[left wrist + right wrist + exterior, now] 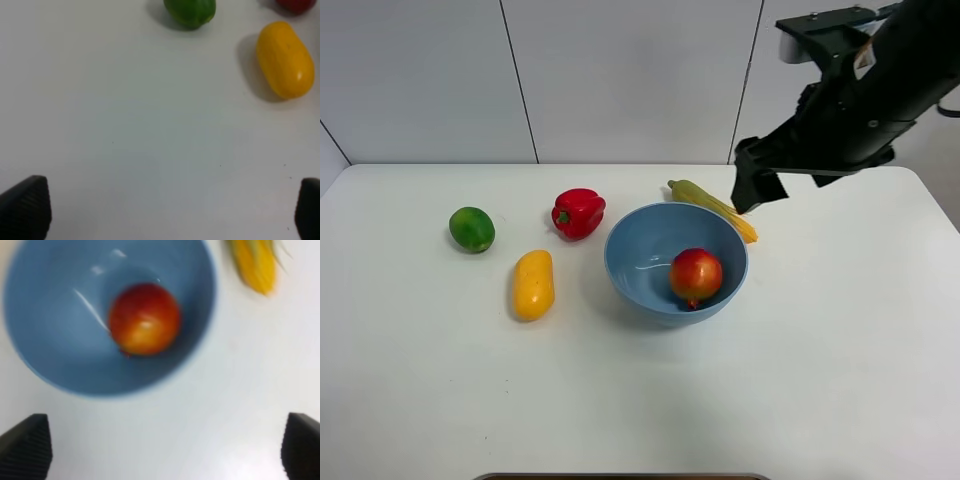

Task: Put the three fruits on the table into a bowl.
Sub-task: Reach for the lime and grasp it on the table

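Note:
The red-orange fruit (696,276) (145,319) lies inside the light-blue bowl (620,245) (40,355). On the table (820,380), left of the bowl, rest the yellow mango (533,284) (285,59) and, farther left, the green lime-like fruit (472,229) (190,11). My right gripper (755,192) (162,447) hangs above the bowl's back right rim, open, with nothing between its fingers. In the left wrist view my left gripper (165,210) is open and empty over bare table, short of the mango and the lime. The left arm does not show in the exterior high view.
A red bell pepper (578,212) (295,4) sits just left of the bowl's back edge. A corn cob (705,197) (257,265) lies behind the bowl on the right, under the right arm.

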`<state>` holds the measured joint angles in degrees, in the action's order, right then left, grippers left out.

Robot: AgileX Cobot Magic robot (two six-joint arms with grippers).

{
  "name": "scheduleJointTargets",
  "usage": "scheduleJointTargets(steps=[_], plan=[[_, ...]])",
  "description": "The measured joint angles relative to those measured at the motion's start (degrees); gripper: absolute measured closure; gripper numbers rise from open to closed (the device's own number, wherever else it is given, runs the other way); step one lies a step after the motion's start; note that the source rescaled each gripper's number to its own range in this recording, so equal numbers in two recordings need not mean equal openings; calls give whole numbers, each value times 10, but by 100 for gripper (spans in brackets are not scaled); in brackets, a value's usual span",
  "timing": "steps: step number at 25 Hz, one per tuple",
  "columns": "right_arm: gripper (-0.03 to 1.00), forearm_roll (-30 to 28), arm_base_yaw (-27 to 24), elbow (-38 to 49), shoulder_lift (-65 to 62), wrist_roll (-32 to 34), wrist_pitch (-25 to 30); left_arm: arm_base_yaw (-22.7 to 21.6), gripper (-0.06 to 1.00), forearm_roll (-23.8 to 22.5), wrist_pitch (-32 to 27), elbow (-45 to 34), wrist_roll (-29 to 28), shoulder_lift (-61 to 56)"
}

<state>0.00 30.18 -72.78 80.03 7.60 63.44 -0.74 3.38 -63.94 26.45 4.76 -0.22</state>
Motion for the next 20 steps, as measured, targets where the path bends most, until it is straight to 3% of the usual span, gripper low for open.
scheduleJointTargets(steps=[2,4,16,20], plan=[[21,-31,0,0,-17,18,45,0,-6,0,0,0,0,0],[16,-54,0,0,-33,29,58,0,-6,0,0,0,0,0],[13,-58,0,0,-180,32,62,0,-6,0,0,0,0,0],[13,-51,-37,0,-246,28,62,0,-6,0,0,0,0,0]])
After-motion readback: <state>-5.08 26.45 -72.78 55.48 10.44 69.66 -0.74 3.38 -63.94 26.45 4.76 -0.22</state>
